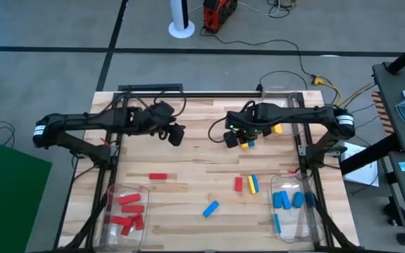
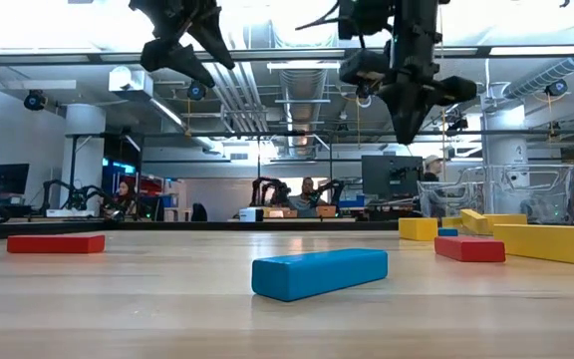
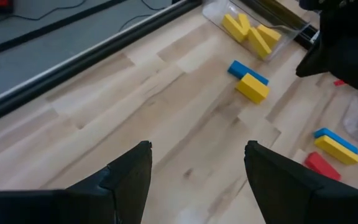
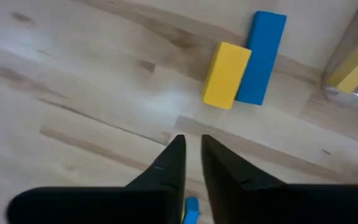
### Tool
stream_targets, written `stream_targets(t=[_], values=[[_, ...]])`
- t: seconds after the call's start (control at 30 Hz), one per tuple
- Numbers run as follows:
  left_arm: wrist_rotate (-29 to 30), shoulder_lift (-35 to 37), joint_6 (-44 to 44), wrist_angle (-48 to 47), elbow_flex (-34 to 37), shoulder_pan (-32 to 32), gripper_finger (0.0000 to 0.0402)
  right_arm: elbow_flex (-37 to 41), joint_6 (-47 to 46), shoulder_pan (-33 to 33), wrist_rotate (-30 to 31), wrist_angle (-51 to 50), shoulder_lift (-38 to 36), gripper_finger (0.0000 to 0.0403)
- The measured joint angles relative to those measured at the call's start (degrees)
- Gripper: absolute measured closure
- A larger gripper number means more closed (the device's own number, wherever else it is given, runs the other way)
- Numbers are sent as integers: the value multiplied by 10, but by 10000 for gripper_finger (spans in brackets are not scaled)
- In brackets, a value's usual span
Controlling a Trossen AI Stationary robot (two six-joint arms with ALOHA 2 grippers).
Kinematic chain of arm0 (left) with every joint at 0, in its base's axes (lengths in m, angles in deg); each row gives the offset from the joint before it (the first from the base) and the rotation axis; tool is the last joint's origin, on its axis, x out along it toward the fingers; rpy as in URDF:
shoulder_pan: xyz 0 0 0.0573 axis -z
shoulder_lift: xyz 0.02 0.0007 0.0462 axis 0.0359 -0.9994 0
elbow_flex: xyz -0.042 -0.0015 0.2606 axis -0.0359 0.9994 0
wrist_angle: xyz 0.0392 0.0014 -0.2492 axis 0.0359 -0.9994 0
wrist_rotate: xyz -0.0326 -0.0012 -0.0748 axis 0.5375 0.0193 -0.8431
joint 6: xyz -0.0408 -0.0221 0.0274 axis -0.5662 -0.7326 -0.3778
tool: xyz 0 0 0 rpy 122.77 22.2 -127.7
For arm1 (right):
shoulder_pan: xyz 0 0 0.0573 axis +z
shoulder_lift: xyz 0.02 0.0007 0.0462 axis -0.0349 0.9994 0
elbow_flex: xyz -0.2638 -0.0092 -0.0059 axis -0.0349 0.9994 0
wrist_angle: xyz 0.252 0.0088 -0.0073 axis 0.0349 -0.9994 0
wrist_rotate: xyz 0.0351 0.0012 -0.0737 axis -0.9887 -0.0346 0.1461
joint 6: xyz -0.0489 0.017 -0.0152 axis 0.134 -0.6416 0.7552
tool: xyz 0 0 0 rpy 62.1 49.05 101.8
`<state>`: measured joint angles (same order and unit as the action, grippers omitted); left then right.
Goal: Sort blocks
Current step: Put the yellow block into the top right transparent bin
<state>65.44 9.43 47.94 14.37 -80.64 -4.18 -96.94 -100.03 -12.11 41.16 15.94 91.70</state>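
My right gripper [image 1: 230, 138] [image 4: 193, 146] hangs shut above the far middle of the table with nothing in it. Just beyond its fingertips a yellow block [image 4: 227, 74] and a blue block [image 4: 261, 57] lie flat on the wood, side by side. My left gripper [image 1: 176, 133] [image 3: 197, 158] hovers open over bare wood left of the right gripper, with nothing between its fingers. Loose blocks lie flat nearer the front: a red one [image 1: 158, 176], a blue one [image 1: 210, 209] [image 2: 319, 273], and a red [image 1: 238, 184], yellow [image 1: 254, 184] and blue group.
A clear bin [image 1: 125, 211] with red blocks stands at the near left, and a clear bin [image 1: 290, 207] with blue blocks at the near right. A clear bin [image 3: 253, 31] with yellow blocks stands at the far right. The two grippers hang close together.
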Motion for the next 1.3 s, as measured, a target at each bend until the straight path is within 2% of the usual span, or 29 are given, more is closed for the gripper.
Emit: stream_targets(t=[0.1,0.4,0.6,0.77,0.97,1.3], values=[[0,0,13,0,0,-9,170,3,3,-9,-1,-6,7,344],[0,1,38,-1,0,-26,170,11,17,-40,6,1,53,214],[-1,1,50,-2,0,-29,170,12,35,-49,5,5,96,162],[-1,1,53,-3,0,-30,170,14,48,-55,3,4,128,152],[-1,1,60,-4,0,-30,170,17,71,-66,-13,16,156,167],[-1,1,60,-7,0,-30,170,27,74,-78,-14,42,163,159]])
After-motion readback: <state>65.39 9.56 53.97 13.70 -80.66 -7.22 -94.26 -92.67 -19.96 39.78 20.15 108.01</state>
